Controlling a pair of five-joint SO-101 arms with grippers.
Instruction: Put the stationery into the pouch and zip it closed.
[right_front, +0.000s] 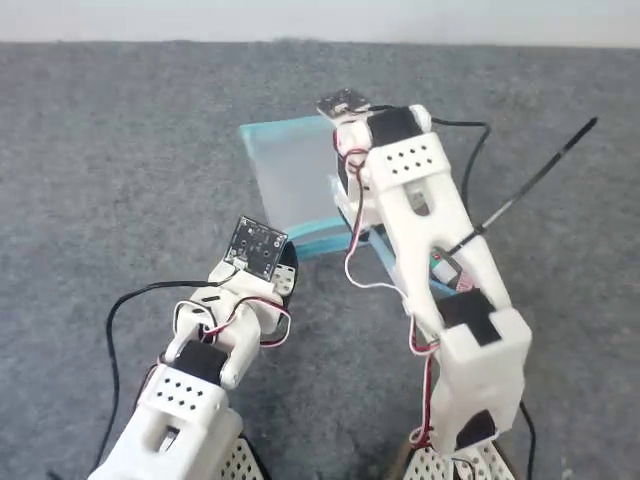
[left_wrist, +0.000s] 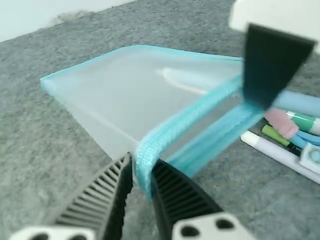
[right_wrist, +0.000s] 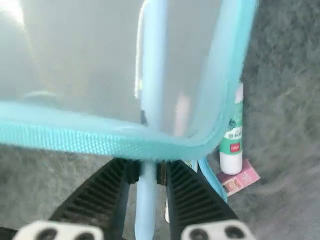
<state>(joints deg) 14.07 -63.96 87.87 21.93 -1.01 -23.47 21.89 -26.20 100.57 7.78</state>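
One translucent, flat plastic pouch with teal woven zipper tape (right_front: 290, 180) lies on the grey felt-textured counter (right_front: 110, 150). The left wrist view shows the left end effector (left_wrist: 142, 180) clamped on the zipper tape at the pouch mouth. The right wrist view shows the right end effector (right_wrist: 147, 172) gripping the teal tape at the pouch mouth. One white-and-green tube (right_wrist: 231, 135) and one pink rectangular block (right_wrist: 239, 179) lie just beside the pouch.

Looking like a robotics lab or workshop bench, showing a grey felt-like mat (right_front: 110, 160) spread underneath, two white plastic arms (right_front: 440, 230) standing side by side on perforated bases (right_front: 238, 462), trailing loose black and red wires (right_front: 530, 182), and backing onto a plain pale wall (right_front: 200, 18).
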